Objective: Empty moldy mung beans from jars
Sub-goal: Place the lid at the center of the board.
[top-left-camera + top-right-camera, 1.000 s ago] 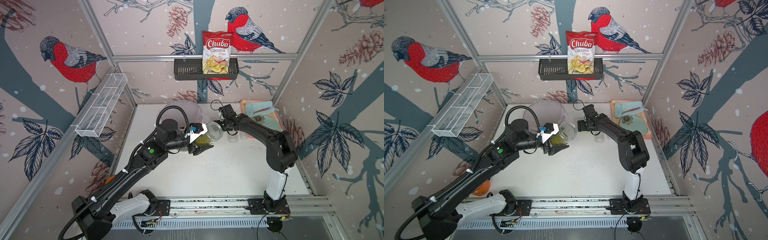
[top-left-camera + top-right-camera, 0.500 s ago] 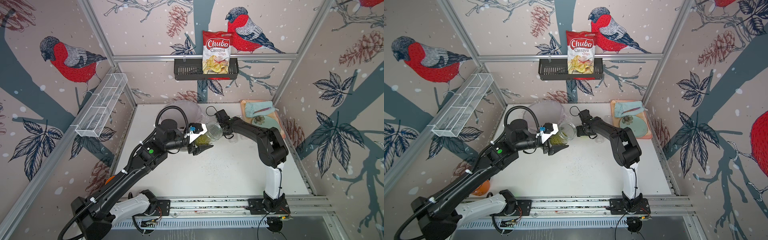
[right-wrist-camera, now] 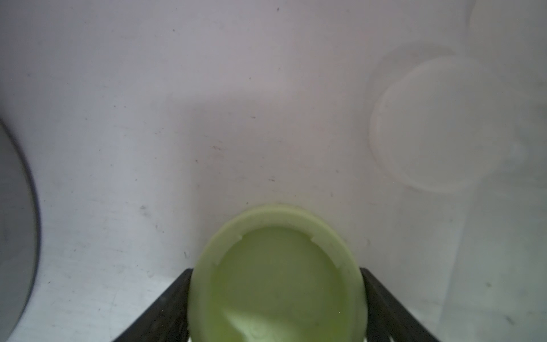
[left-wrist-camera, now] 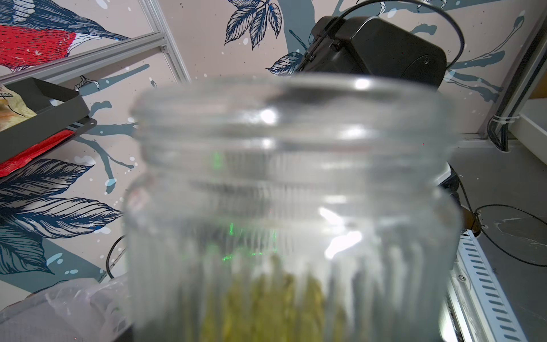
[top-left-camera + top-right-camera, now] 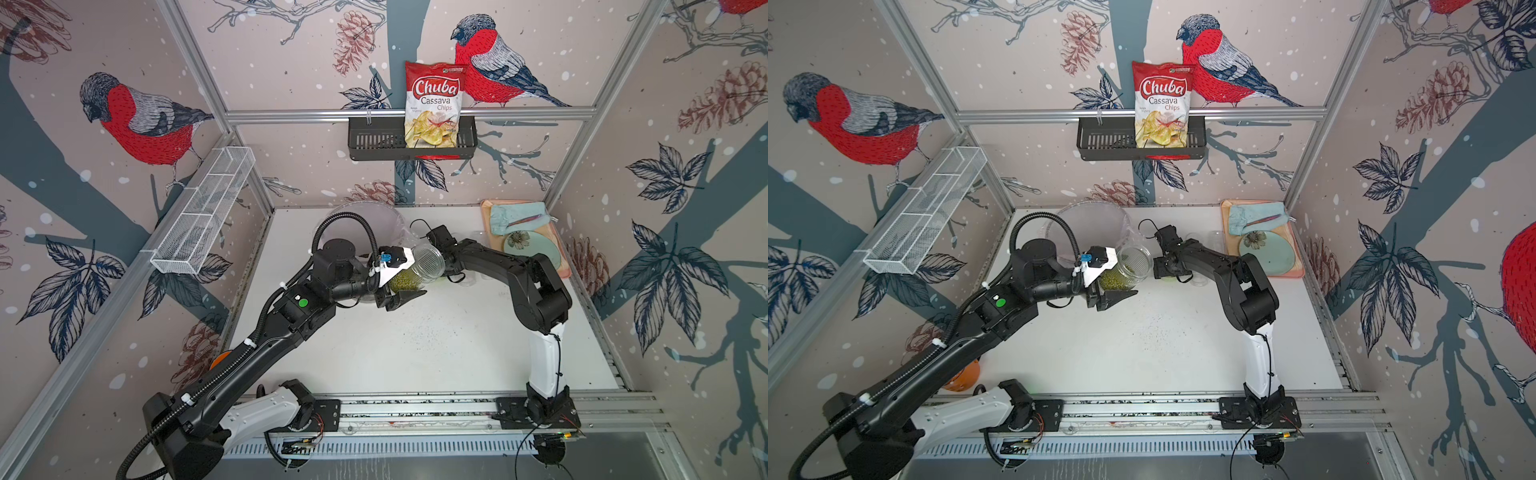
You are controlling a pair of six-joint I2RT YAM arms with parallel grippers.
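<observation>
White bench [image 5: 415, 353], large clear bag-lined bin [image 5: 365, 216] at far centre. Left claw [image 5: 409, 279] clamped a wide ribbed clear glass jar [image 5: 428, 264], lidless, tilted, raised just near-right of the bin, olive-green mung beans [image 5: 402, 282] inside. Right claw [image 3: 275, 271] gripped the pale green round lid [image 3: 278, 296], low over the bench. Risk: tipping further before the mouth cleared the bin rim would scatter beans. Smooth glass could slip.

The right hand's [image 3: 276, 271] 2 fingers [image 3: 165, 305] clasp a pale green lid [image 3: 278, 284].
</observation>
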